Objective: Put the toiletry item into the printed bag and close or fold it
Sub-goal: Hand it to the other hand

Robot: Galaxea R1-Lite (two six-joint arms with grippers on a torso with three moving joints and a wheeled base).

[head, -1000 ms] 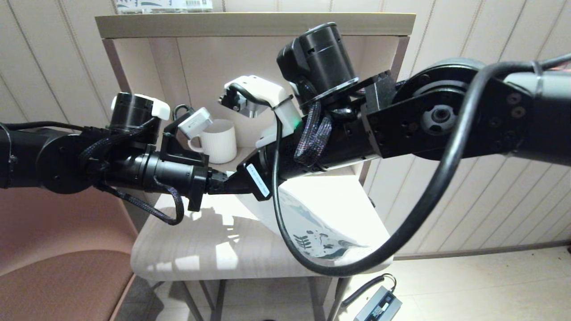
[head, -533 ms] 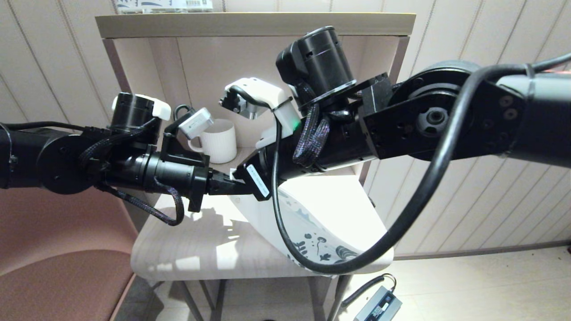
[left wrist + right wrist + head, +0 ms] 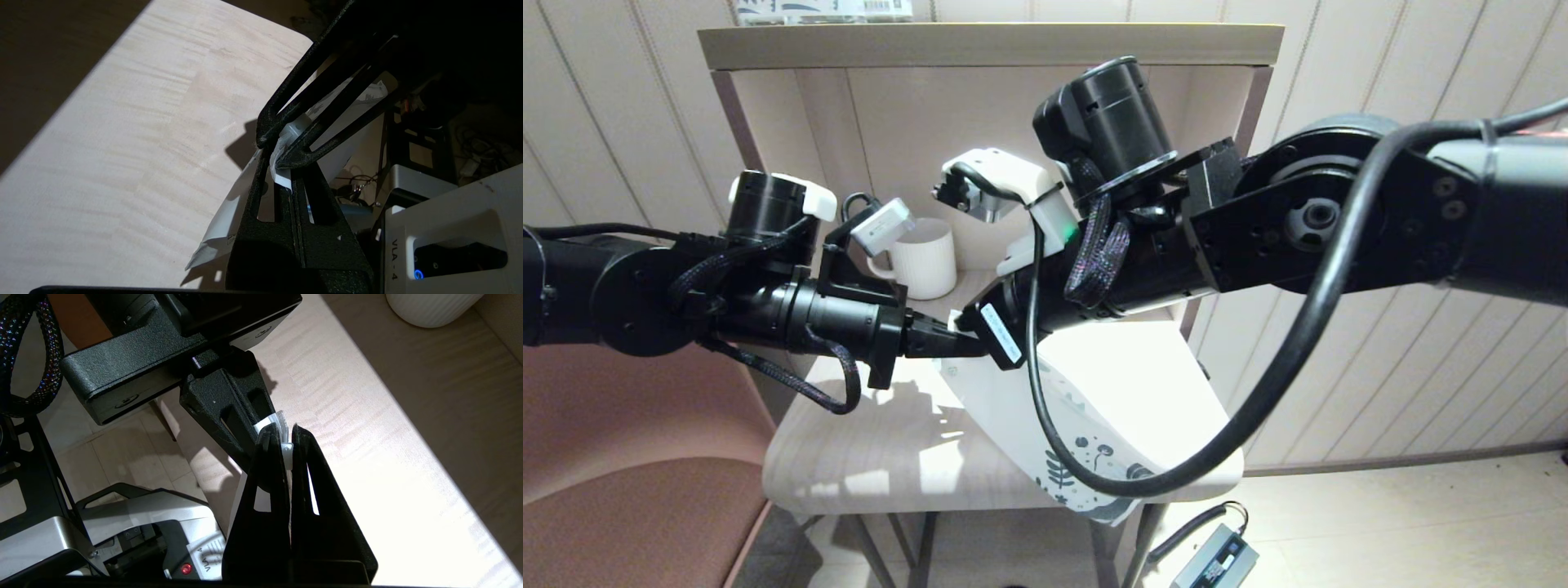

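Left gripper (image 3: 282, 153) and right gripper (image 3: 286, 439), fingers pinched tight on the printed bag (image 3: 1045, 416), which hung below them over the desk (image 3: 866, 457). Thin, limp, probably slippery film; best gripped along its edge.

Ahead of me: pale wood-grain table top (image 3: 866, 457), sunlit patches on it. White ribbed mug (image 3: 925, 257) sits at the back, under a shelf (image 3: 988, 42). Printed box w/ barcode label (image 3: 821, 10) on top of the shelf. Reddish-brown chair (image 3: 629, 490) to my left. Small grey device w/ cable (image 3: 1215, 558) on the floor.
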